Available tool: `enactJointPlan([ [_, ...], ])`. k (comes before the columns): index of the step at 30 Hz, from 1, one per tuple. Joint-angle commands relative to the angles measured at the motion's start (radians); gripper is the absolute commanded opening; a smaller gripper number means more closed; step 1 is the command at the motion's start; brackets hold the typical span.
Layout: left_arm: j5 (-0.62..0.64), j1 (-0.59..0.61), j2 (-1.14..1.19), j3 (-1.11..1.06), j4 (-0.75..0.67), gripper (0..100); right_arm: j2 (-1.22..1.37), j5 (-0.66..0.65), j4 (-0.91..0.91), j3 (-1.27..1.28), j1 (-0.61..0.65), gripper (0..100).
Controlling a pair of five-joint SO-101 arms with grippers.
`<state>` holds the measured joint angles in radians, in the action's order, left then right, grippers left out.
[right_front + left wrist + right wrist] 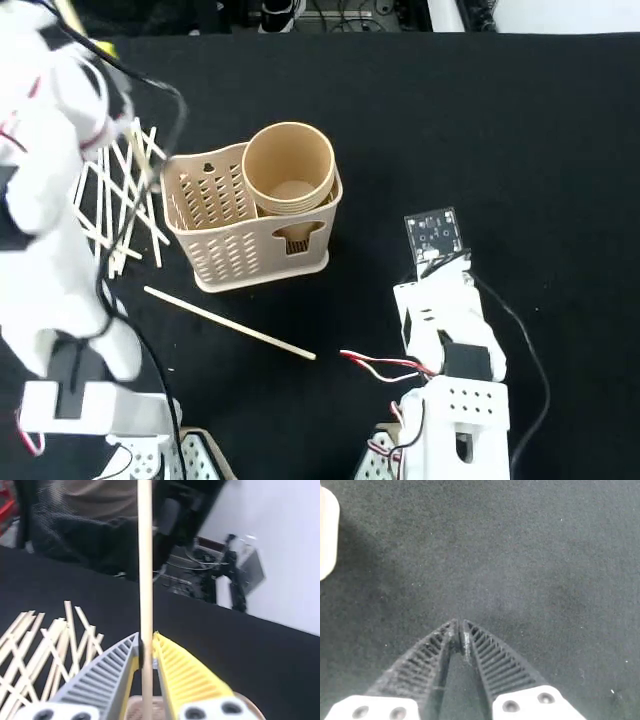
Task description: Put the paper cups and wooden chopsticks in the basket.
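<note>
Left gripper pinches chopstick — right gripper (empty) closed.

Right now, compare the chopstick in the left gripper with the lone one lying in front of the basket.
The held chopstick is clamped in the left gripper; the lone chopstick lies loose on the table. The held chopstick is up in the air; the lone chopstick lies flat. Both are thin pale wood.

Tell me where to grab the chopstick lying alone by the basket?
Grab the lone chopstick near its middle, coming straight down from above and pinching across it. It lies flat on the table, long and thin, apart from the basket, so both sides look free.
</note>
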<state>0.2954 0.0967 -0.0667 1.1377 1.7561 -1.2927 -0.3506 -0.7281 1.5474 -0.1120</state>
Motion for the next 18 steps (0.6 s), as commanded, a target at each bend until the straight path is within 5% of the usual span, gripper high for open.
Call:
enactJointPlan([
  [1,0.025,-0.096,-0.155,-0.151,0.005,3,-0.012,-0.008,0.012,0.001,-0.009,1.8],
  [9,-0.006,-0.12,-0.442,-0.599,-0.201,3,-0.012,-0.008,0.012,0.001,-0.009,1.8],
  [18,-0.077,-0.13,-0.79,-1.267,-0.741,3,-0.012,-0.008,0.012,0.001,-0.009,1.8],
])
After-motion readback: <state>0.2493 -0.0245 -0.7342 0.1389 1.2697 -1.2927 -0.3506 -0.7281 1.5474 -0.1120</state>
